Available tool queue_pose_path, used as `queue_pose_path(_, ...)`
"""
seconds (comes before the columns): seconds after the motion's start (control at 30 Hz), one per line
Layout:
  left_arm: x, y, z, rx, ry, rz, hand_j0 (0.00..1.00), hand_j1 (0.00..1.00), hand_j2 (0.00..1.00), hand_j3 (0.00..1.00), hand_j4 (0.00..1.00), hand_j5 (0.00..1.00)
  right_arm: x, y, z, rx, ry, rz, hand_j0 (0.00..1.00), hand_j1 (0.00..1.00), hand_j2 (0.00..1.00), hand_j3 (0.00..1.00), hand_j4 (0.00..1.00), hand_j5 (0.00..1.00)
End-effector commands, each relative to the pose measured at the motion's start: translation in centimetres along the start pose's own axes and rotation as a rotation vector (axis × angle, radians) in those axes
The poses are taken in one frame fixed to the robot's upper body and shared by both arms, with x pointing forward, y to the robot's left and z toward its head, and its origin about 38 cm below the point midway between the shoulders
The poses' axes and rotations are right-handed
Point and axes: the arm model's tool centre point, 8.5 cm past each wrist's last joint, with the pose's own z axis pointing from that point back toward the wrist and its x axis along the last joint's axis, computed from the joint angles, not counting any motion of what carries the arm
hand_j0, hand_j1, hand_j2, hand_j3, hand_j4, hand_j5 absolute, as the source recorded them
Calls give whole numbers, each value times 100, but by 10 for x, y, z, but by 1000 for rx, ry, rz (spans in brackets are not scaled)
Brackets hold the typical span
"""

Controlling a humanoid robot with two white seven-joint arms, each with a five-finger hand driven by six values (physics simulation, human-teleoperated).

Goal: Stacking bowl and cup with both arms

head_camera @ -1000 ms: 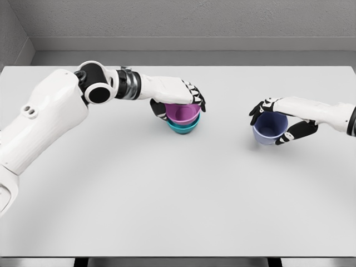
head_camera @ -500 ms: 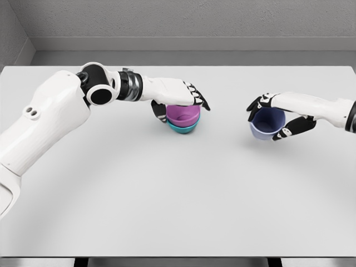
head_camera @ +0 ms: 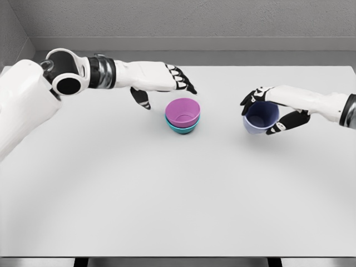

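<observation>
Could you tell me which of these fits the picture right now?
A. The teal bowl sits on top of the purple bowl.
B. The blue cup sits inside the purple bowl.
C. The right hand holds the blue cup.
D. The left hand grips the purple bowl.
C: the right hand is curled around the blue cup, apart from the bowls; the left hand is open beside the purple bowl, which is nested in the teal bowl.

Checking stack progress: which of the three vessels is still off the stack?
The lavender cup, tilted in the right hand; the purple bowl sits nested in the teal bowl.
</observation>
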Motion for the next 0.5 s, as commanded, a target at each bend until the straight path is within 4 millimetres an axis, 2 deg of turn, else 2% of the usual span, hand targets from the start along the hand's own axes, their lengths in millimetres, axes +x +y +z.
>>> queue_pose_path(0.0, -7, 10, 45, 48, 20, -10, 100, 100, 100, 100, 100, 100, 2, 1, -4, -4, -12, -9, 59, 59, 59, 59, 59, 59)
queue_pose_path(0.1, -19, 4, 96, 52, 58, -1, 100, 100, 100, 100, 100, 100, 5, -2, -7, -12, -24, -5, 59, 59, 59, 59, 59, 59)
queue_pose_path(0.23, -44, -33, 163, 126, 217, 112, 100, 100, 100, 100, 100, 100, 8, -7, -10, -21, -35, 1, 59, 59, 59, 59, 59, 59)
queue_pose_path(0.33, -44, -72, 182, 162, 267, 209, 100, 100, 100, 100, 100, 100, 11, -11, -13, -32, -46, 8, 59, 59, 59, 59, 59, 59)
queue_pose_path(0.47, -46, -82, 208, 372, 343, 245, 100, 100, 100, 100, 100, 100, 15, -15, -19, -41, -62, 9, 59, 59, 59, 59, 59, 59)
